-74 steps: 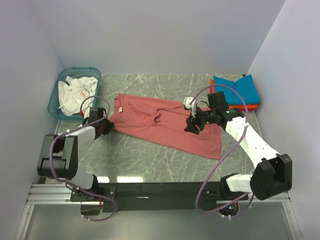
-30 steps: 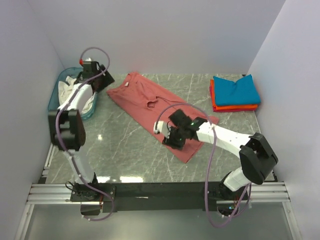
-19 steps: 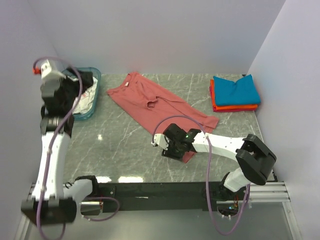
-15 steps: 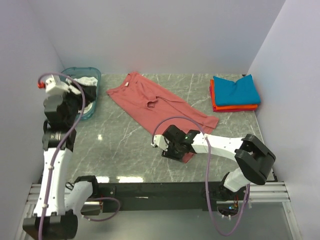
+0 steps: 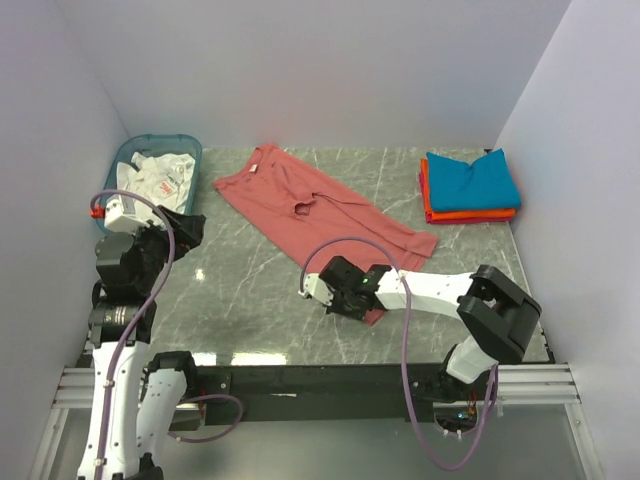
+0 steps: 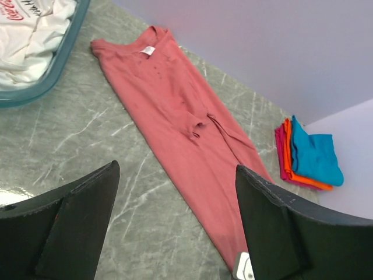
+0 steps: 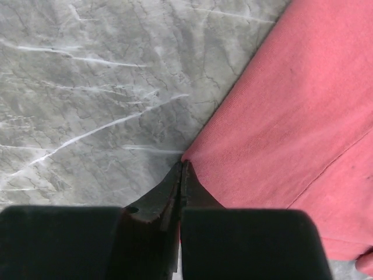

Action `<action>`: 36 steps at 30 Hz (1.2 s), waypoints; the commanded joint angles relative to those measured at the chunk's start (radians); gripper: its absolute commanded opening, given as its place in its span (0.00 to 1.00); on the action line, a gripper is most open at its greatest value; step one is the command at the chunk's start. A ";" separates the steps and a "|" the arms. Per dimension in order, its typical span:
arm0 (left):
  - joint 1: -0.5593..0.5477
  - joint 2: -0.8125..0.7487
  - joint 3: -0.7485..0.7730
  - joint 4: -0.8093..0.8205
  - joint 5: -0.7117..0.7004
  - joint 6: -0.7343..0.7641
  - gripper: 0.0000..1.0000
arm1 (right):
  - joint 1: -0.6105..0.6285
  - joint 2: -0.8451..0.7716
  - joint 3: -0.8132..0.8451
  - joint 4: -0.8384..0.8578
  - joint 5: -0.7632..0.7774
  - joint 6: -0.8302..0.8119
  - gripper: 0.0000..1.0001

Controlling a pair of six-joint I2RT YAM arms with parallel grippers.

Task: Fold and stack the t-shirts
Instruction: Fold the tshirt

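The dusty-red t-shirt (image 5: 300, 205) lies flat and long, slanting across the table from the back left to the near middle; its white neck label (image 6: 148, 50) is at the far end. My right gripper (image 5: 358, 305) is low at the shirt's near corner, jaws shut on the hem edge (image 7: 192, 160). Raised over the near left, my left gripper (image 6: 176, 168) is open and holds nothing, well away from the red t-shirt (image 6: 180, 116). At the back right the folded teal t-shirt (image 5: 472, 180) lies on the folded orange t-shirt (image 5: 470, 213).
A translucent teal basket (image 5: 110, 205) stands at the back left with white cloth (image 5: 155, 175) inside. Walls close in the table on the left, back and right. A magenta layer (image 6: 280, 140) shows under the orange one in the stack.
My right gripper has closed on the near corner of the red shirt. My left arm has risen well above the table, gripper now open.
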 commanded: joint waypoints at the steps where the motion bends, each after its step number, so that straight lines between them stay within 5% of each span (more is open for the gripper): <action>1: 0.000 -0.030 -0.017 -0.006 0.055 -0.014 0.86 | 0.027 0.030 -0.022 -0.042 -0.056 0.003 0.00; 11: 0.000 -0.104 -0.066 -0.029 0.150 -0.025 0.86 | 0.242 0.167 0.202 -0.111 -0.290 -0.027 0.00; 15: -0.002 -0.119 -0.069 -0.046 0.182 -0.014 0.86 | 0.233 0.214 0.284 -0.221 -0.341 -0.095 0.43; 16: 0.000 -0.122 -0.075 -0.048 0.199 -0.010 0.86 | 0.224 0.170 0.279 -0.241 -0.344 -0.118 0.45; 21: 0.000 -0.108 -0.153 0.013 0.279 -0.036 0.86 | 0.001 -0.102 0.170 -0.374 -0.501 -0.313 0.63; 27: -0.002 -0.052 -0.222 0.155 0.385 -0.096 0.86 | -0.334 -0.455 -0.061 -0.390 -0.354 -0.552 0.72; 31: -0.002 -0.013 -0.210 0.155 0.397 -0.076 0.86 | -0.550 -0.628 -0.224 -0.451 -0.377 -0.819 0.70; 36: -0.003 -0.018 -0.225 0.148 0.413 -0.074 0.86 | -0.712 -0.601 -0.270 -0.430 -0.357 -0.945 0.57</action>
